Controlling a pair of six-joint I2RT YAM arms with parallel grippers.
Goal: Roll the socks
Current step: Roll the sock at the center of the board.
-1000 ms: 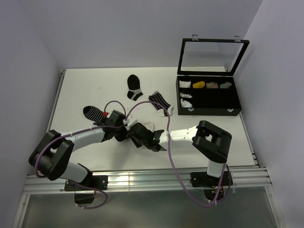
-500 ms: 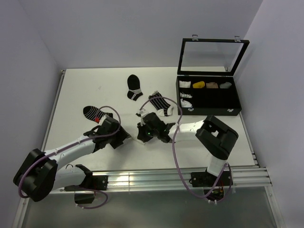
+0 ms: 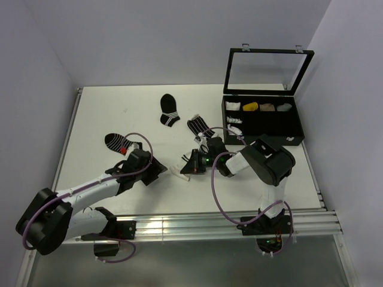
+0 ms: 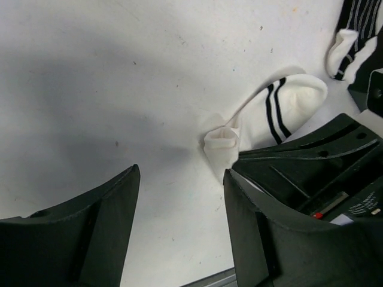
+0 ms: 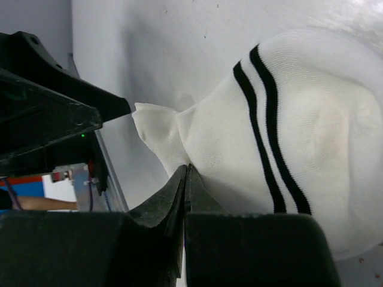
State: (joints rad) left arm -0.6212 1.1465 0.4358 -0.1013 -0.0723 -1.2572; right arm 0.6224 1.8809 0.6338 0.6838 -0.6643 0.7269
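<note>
Down low, right gripper (image 5: 185, 177) pinching white sock (image 5: 293, 143)

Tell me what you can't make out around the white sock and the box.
Top view: the white sock is mostly hidden under the right gripper; the box contents are too small to identify.
Left wrist view: the right gripper covers the sock's lower part; the striped sock is cut off by the corner.
Right wrist view: shut jaws hide the sock's near edge.
</note>
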